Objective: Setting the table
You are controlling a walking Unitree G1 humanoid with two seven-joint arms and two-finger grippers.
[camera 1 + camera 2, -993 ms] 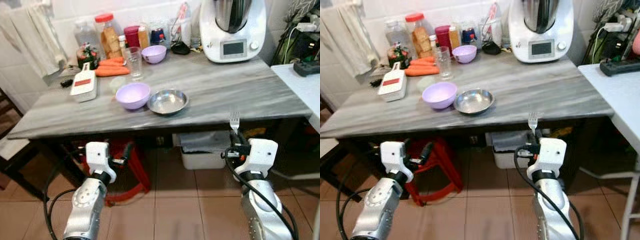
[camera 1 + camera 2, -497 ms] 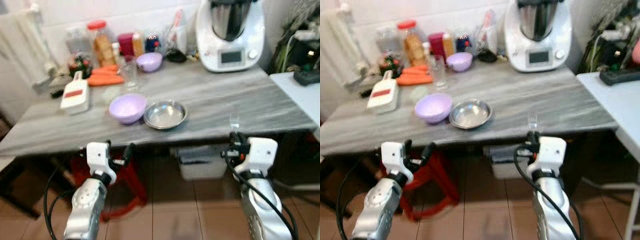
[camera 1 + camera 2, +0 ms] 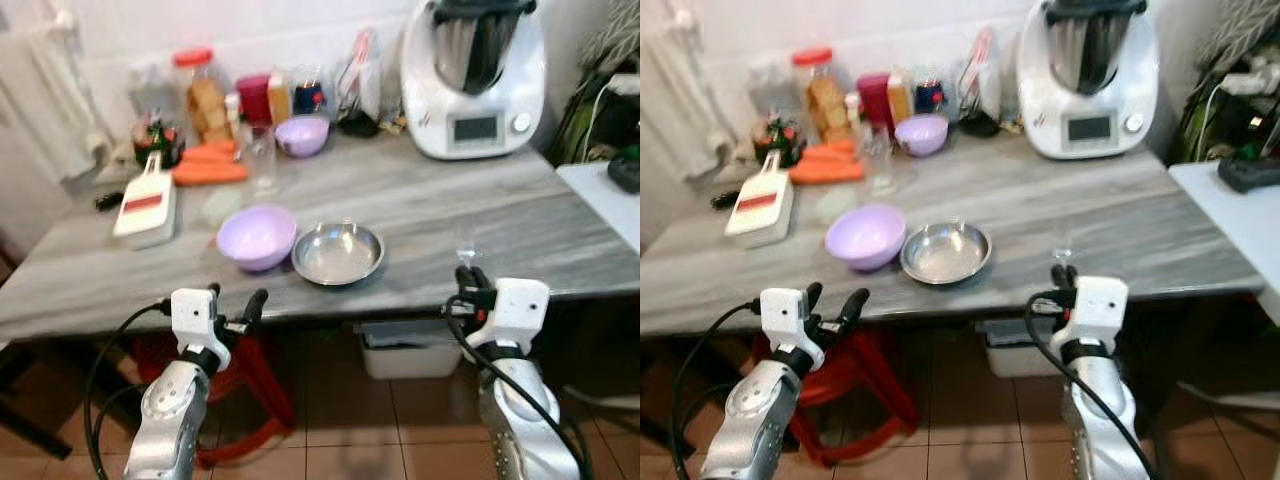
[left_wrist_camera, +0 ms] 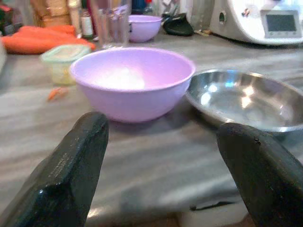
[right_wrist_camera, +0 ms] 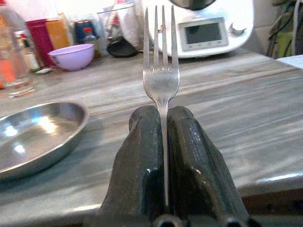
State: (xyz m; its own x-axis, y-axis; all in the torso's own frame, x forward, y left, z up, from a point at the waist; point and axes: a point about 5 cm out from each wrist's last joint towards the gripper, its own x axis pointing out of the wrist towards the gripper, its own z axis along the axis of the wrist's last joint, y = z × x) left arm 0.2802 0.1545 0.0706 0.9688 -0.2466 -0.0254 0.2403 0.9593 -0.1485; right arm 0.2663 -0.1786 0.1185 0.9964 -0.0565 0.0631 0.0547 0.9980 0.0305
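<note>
Gripping a fork (image 5: 161,80) by its handle, the right gripper (image 3: 467,281) has its jaws pressed together on the metal, tines pointing forward, and hovers at the near edge of the grey worktop (image 3: 480,205). Beyond those jaws and toward the robot's left lies a steel dish (image 3: 338,253); farther off behind the tines stands a white kitchen machine (image 3: 480,75) with a small screen.

The left gripper (image 3: 237,310) sits low at the same near edge, its jaws spread wide apart and holding nothing. Straight ahead between them rests a lilac bowl (image 4: 132,80), with the steel dish just beside it on the robot's right (their rims look close, though whether they touch cannot be told). Past the bowl stands a clear glass (image 3: 265,155), then a smaller purple bowl (image 3: 302,135), carrots (image 3: 208,170) and a row of jars (image 3: 205,90) against the wall. A white grater (image 3: 146,205) with a red stripe lies on the worktop off to the left of the left jaws.
</note>
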